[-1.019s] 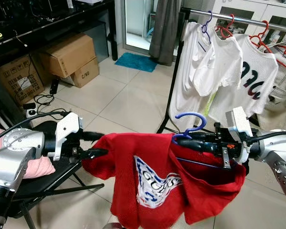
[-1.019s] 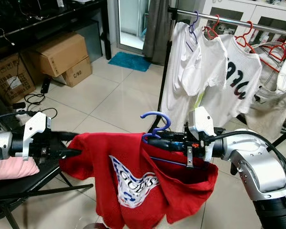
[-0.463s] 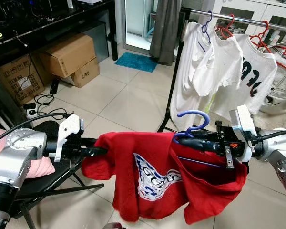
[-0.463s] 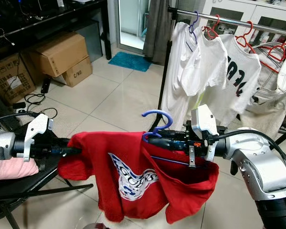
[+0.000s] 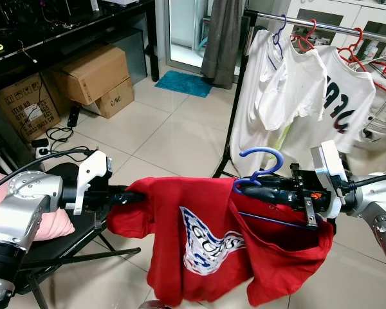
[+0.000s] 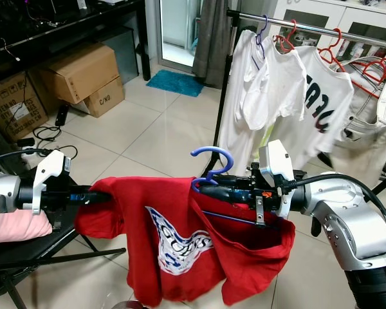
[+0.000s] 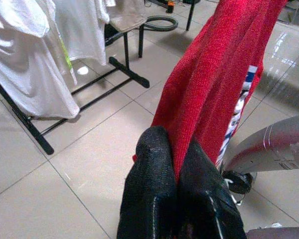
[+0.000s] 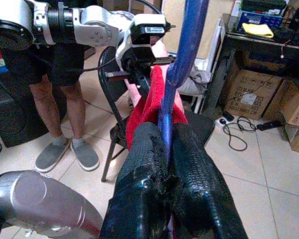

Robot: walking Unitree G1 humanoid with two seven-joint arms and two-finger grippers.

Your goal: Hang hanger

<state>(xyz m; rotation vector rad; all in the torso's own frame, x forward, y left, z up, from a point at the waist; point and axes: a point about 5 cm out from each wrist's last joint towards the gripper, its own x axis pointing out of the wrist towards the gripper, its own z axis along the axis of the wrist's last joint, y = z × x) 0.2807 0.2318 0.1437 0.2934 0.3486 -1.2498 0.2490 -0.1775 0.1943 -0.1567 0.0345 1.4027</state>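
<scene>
A red T-shirt (image 5: 199,238) with a white and blue print hangs on a blue hanger (image 5: 260,168) in front of me. My right gripper (image 5: 244,191) is shut on the hanger just below its hook, as the right wrist view shows at the fingers (image 8: 194,174). My left gripper (image 5: 136,196) is shut on the shirt's left sleeve, the red cloth (image 7: 209,94) pinched between its fingers (image 7: 149,194). The clothes rail (image 5: 321,24) stands beyond at upper right, carrying white shirts (image 5: 289,90) on purple and red hangers.
The rack's black upright (image 5: 235,103) and foot stand on the tiled floor ahead. Cardboard boxes (image 5: 93,77) sit under a dark desk at left. A black folding chair (image 5: 58,248) with pink cloth is beside my left arm. A person's legs (image 8: 65,114) stand behind.
My left gripper has closed onto the shirt's left sleeve and holds it out sideways. The right gripper keeps the hanger almost still.
</scene>
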